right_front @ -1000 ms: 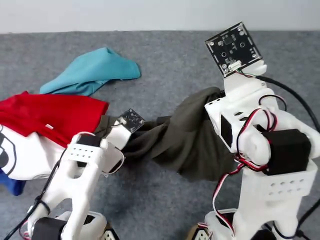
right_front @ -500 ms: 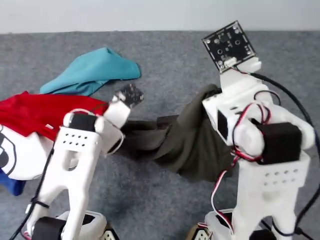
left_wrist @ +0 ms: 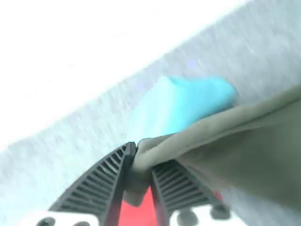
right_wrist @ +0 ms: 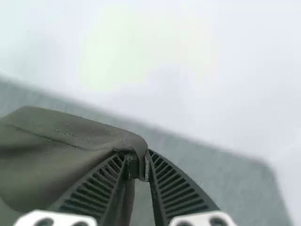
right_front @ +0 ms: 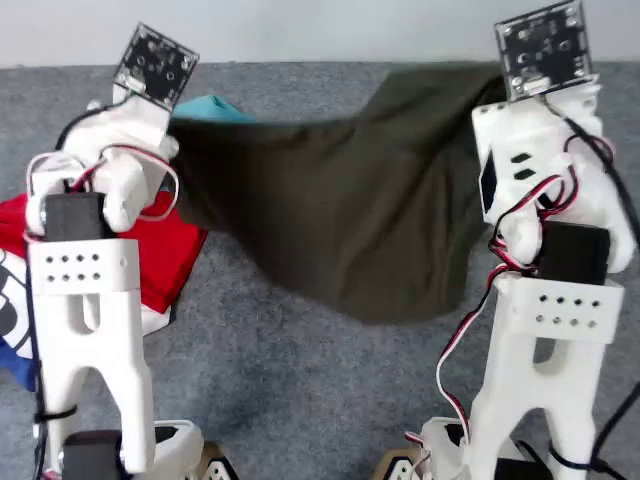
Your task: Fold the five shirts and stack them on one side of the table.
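An olive green shirt (right_front: 340, 210) hangs stretched in the air between the two raised arms, above the grey table. My left gripper (left_wrist: 141, 157) is shut on one corner of the olive shirt (left_wrist: 230, 150). My right gripper (right_wrist: 138, 165) is shut on the opposite corner of the olive shirt (right_wrist: 61, 150). A teal shirt (left_wrist: 188, 106) lies crumpled on the table beyond the left gripper, mostly hidden in the high view behind the olive one. A red shirt (right_front: 165, 250) lies at the left on a white shirt (right_front: 12, 300).
A bit of blue cloth (right_front: 8, 350) peeks out at the left edge under the white shirt. The grey table (right_front: 300, 400) is bare in front of the hanging shirt. Both arm bases stand at the near edge.
Both arms have risen and spread apart, lifting the olive shirt off the table and stretching it wide. It now covers most of the teal shirt in the high view.
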